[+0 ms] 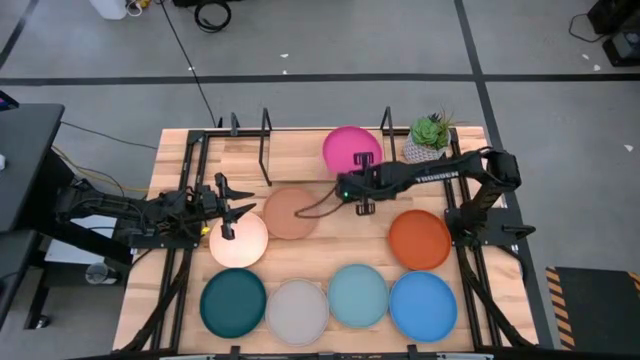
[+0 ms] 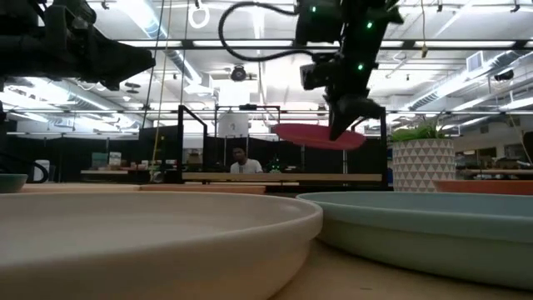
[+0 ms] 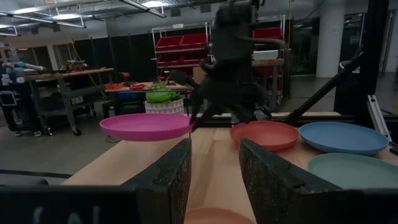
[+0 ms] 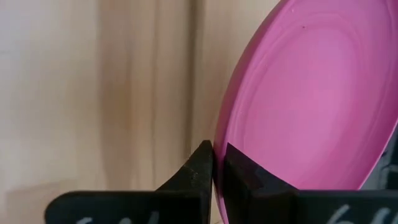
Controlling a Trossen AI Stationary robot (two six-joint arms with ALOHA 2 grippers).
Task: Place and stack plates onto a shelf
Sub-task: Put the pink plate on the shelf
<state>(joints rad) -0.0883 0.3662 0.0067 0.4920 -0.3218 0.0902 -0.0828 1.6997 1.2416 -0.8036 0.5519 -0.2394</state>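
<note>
My right gripper (image 1: 362,165) is shut on the magenta plate (image 1: 350,145), which it holds in the air at the table's far side, between the black upright rods of the shelf (image 1: 266,150). The low view shows that plate (image 2: 312,136) clear of the table. My left gripper (image 1: 228,210) is open and hovers over the far edge of the cream plate (image 1: 238,240), touching nothing. The peach-terracotta plate (image 1: 290,212) lies flat beside it. Burnt orange (image 1: 420,240), dark teal (image 1: 233,303), light grey (image 1: 297,311), pale aqua (image 1: 358,295) and bright blue (image 1: 423,306) plates lie flat nearer the front. My right gripper pinches the magenta plate's rim (image 4: 219,140) between its two fingers, one on the plate's inner side and one on its outer side. The fingers come from above, pointing down. The plate is lifted clear and lies nearly level, slightly tilted.
A green plant in a white pot (image 1: 430,135) stands at the far right, close to the shelf's right rod (image 1: 386,130). Black frame rails run along the table's left and right sides. Bare wood lies between the shelf and the rows of plates. A person sits in the room beyond.
</note>
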